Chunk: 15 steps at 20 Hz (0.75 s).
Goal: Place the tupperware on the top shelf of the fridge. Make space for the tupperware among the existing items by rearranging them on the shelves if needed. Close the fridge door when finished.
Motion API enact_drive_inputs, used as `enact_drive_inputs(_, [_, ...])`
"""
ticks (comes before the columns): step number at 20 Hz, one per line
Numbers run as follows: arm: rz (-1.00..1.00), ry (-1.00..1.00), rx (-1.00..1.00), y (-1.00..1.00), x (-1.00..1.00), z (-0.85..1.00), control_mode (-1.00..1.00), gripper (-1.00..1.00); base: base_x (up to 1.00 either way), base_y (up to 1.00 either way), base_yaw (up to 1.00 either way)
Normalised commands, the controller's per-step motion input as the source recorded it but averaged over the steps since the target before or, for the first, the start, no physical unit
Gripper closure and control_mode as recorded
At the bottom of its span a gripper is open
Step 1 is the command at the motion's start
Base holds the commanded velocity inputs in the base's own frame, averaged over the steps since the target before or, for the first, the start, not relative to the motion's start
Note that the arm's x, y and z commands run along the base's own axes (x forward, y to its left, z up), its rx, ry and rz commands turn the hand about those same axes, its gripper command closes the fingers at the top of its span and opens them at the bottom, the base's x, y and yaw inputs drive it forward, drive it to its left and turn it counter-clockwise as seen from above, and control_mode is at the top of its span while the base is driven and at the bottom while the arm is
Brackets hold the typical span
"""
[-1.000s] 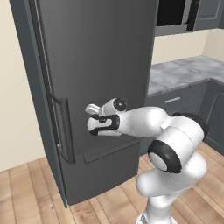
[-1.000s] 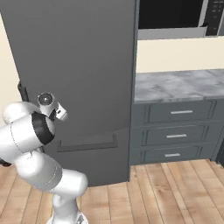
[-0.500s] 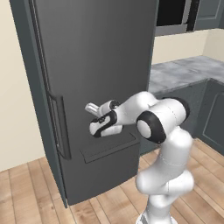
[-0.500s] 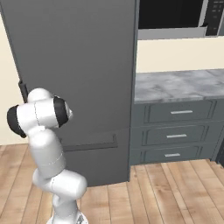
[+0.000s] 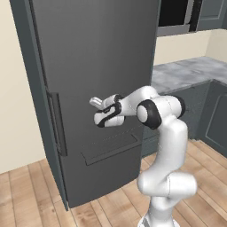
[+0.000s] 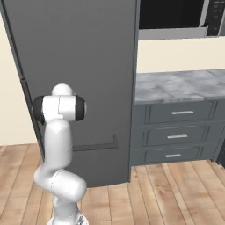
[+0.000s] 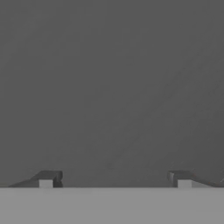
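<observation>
Fridge interior: hidden behind the shut fridge door (image 5: 93, 75), so the shelves and anything on them cannot be seen.
Handle: one vertical bar handle (image 5: 56, 122) at the door's left edge.
Arm: elbow bent, hand reaching level at the door, near its middle.
Gripper (image 7: 114, 178): jaws spread wide, nothing between them (hand view, flat grey panel ahead).
Drawer fronts: three in the cabinet (image 6: 178, 136) beside the fridge (image 6: 74, 66).

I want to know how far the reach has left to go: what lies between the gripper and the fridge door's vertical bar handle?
Only bare dark door panel: in the left base view the open gripper points at the fridge door, with the handle farther left.
</observation>
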Motion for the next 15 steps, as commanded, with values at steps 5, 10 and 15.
enact_drive_inputs(5, [-0.14,0.00,-0.07,0.78,0.98,0.00,-1.00,-1.00,0.00,0.00,0.00])
enact_drive_inputs(10, [-0.19,0.00,-0.13,0.93,1.00,-0.05,-1.00,-1.00,0.00,0.00,0.00])
enact_drive_inputs(15, [-0.28,0.00,-0.16,0.78,0.83,-0.18,-1.00,-1.00,0.00,0.00,0.00])
